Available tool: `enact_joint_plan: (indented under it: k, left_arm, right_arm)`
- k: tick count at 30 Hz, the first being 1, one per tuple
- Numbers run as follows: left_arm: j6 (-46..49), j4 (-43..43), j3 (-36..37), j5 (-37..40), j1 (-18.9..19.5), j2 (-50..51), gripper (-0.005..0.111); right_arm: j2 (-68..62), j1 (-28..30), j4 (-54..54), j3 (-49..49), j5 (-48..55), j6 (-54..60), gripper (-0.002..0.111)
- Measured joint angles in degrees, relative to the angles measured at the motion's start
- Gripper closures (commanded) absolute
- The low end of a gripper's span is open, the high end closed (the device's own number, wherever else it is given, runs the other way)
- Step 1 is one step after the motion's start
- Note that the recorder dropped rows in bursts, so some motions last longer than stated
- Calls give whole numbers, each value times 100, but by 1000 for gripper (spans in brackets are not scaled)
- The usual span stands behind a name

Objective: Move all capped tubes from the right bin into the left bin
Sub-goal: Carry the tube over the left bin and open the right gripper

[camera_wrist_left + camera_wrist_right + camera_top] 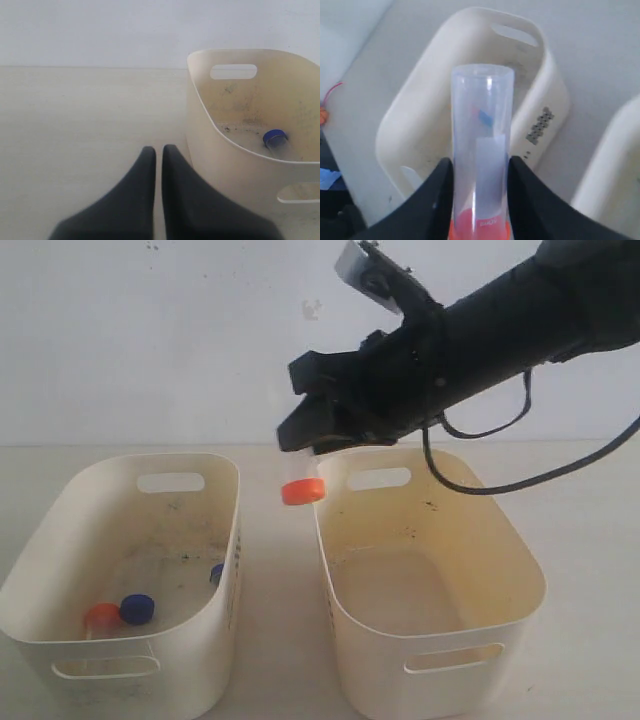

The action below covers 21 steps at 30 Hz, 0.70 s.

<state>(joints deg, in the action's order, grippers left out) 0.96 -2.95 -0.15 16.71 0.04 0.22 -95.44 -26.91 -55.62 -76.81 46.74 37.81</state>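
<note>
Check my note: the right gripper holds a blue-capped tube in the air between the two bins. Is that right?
Not quite. The cap is red-orange, not blue; the exterior view shows it. The rest stands: the right gripper holds the tube in the air between the left bin and the right bin.
</note>
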Motion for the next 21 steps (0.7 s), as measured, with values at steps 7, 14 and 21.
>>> enact_joint_plan:
  k: [7, 14, 21]
  left_arm:
    - [0, 0, 0, 0, 0, 0, 103]
    - [0, 0, 0, 0, 0, 0, 103]
    - [0, 0, 0, 0, 0, 0, 103]
  right_arm:
    - [-337, -1118, -744, -86, -1147, 1110, 104]
    - [-1227, -1557, -654, -983, -1348, 1056, 43]
    - [-1583, -1570, -569, -1441, -1078, 754, 103]
